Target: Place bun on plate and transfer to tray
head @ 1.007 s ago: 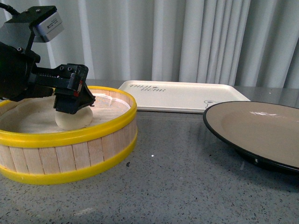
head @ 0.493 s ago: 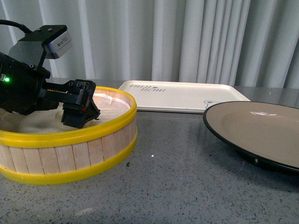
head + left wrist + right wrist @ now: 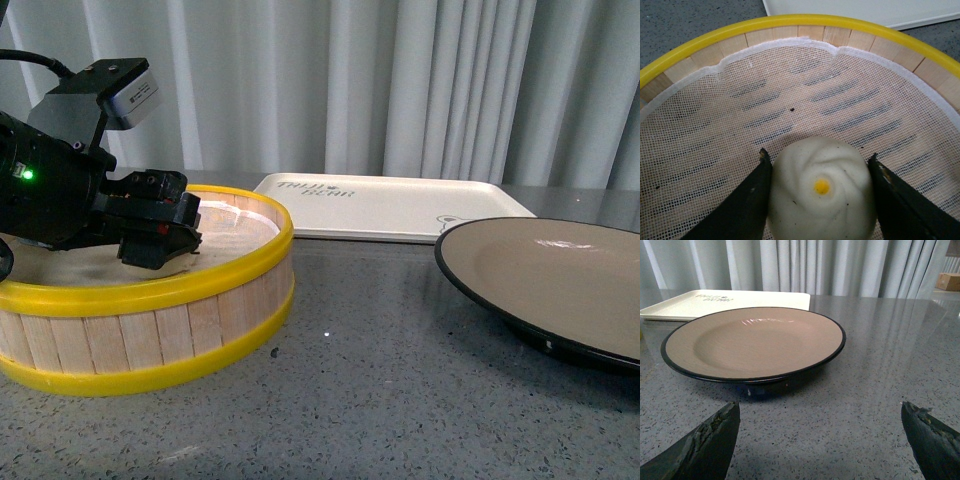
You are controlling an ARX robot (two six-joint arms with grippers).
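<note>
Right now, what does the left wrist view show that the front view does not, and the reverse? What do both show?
Only the left wrist view: the pleated top of the bun with its yellow dot, the left gripper with one finger close on each side of it, and the mesh liner underneath. Only the front view: the plate, empty, the curtain, and the lettering on the tray. Both: the yellow-rimmed steamer basket and part of the tray.
</note>
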